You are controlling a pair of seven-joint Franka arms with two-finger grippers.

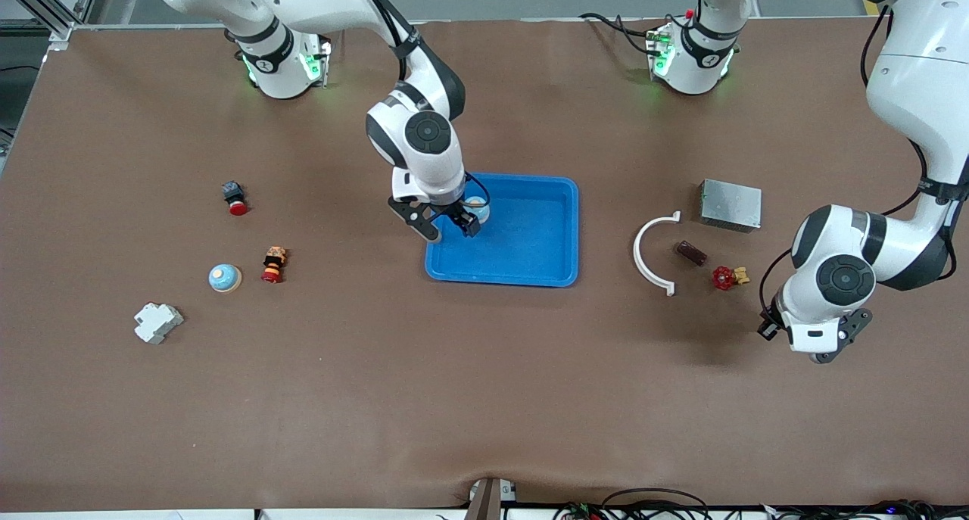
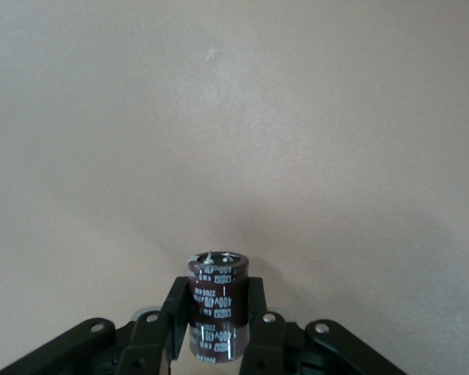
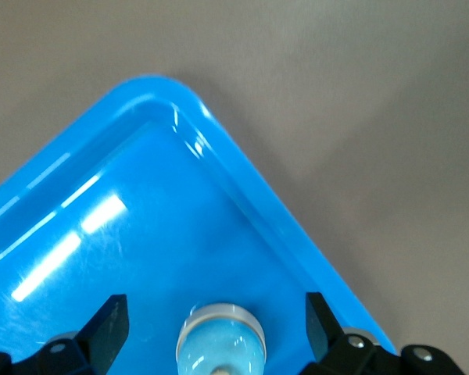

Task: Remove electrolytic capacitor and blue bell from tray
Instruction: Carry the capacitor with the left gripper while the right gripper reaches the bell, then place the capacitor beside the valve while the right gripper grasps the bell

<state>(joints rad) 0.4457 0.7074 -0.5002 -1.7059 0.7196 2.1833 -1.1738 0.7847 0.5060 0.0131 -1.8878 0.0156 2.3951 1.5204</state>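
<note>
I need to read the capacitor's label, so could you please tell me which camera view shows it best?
The left wrist view: the capacitor sits close up, clamped in the left gripper, print visible. The front view hides it under that arm's hand; the right wrist view misses it.

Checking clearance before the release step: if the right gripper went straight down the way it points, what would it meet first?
The small light-blue domed bell, which sits between the right gripper's open jaws. Under it is the floor of the blue plastic tray. How much gap remains above the bell is unclear.

Bell [image 3: 220, 344] cut off by right wrist view's edge
</note>
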